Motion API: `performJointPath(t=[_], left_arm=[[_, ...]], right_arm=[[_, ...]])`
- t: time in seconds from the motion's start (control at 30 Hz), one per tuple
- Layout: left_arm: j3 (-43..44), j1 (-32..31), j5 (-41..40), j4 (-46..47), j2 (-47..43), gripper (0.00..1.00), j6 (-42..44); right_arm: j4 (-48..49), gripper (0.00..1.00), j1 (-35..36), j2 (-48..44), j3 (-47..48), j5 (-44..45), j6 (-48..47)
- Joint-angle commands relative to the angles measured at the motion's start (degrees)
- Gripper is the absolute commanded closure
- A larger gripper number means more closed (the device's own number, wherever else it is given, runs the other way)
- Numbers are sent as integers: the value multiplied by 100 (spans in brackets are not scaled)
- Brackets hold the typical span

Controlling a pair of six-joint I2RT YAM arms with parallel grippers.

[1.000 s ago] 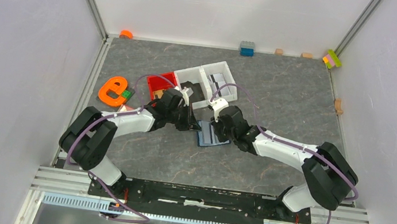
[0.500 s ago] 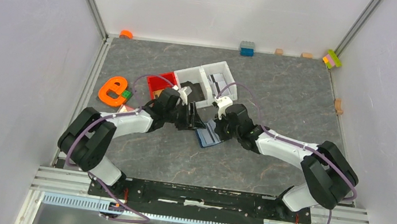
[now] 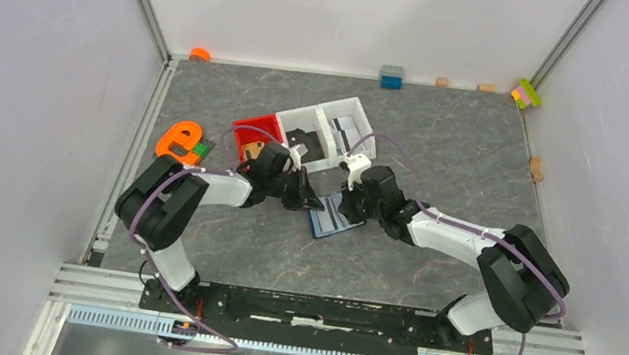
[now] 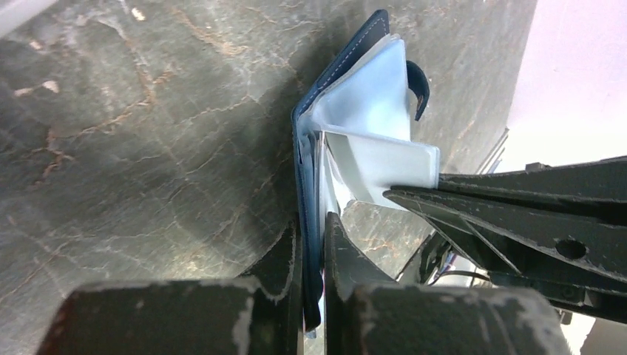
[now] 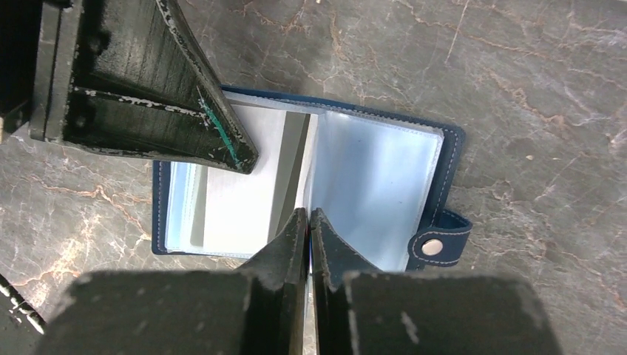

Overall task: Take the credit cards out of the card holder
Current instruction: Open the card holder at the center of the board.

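Although the left gripper showed only its tips, they were clenched on the holder's navy edge, pinning that side. The holder lay open on the table between the two grippers, just nearer than the white bins, its strap tab pointing away from the left gripper. A pale card seemed to sit in the pocket beneath the left fingers, though the clear plastic made that hard to confirm. To the right, the right gripper was pinched tight on a thin pale sheet standing up from the spine; whether that was a bare sleeve or a sleeve with a card inside could not be told.

The risk, as I judged it, lay in that doubt. A pull on the sleeve alone would bring out no card and might tear the plastic or lift the whole holder. The left grip held only a narrow edge, so it could slip. The two sets of fingers were also close enough to knock together.
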Motion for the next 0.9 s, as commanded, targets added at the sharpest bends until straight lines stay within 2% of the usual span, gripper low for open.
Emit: performJointPath(t=[0.0, 0.07, 0.2, 0.37, 0.57, 0.77, 0.87], left_arm=[[72, -4, 69, 234, -121, 98, -2], [-2, -4, 90, 246, -385, 98, 57], [-72, 22, 387, 223, -906, 98, 142], [-118, 31, 746, 265, -1399, 98, 153], [-519, 29, 644, 885, -2020, 98, 20], [-809, 39, 742, 1487, -2455, 98, -144], [-929, 40, 649, 1602, -2707, 98, -137]], right_arm=[[100, 86, -87, -277, -58, 141, 50], [162, 64, -169, -422, -150, 205, 62], [292, 33, -364, -898, -392, 186, 100], [475, 4, -557, -1600, -705, 210, 223], [887, 2, -861, -2393, -1176, -45, 490], [1628, 2, -1227, -2465, -1486, -1291, 935], [1802, 2, -1309, -2535, -1576, -1442, 1024]])
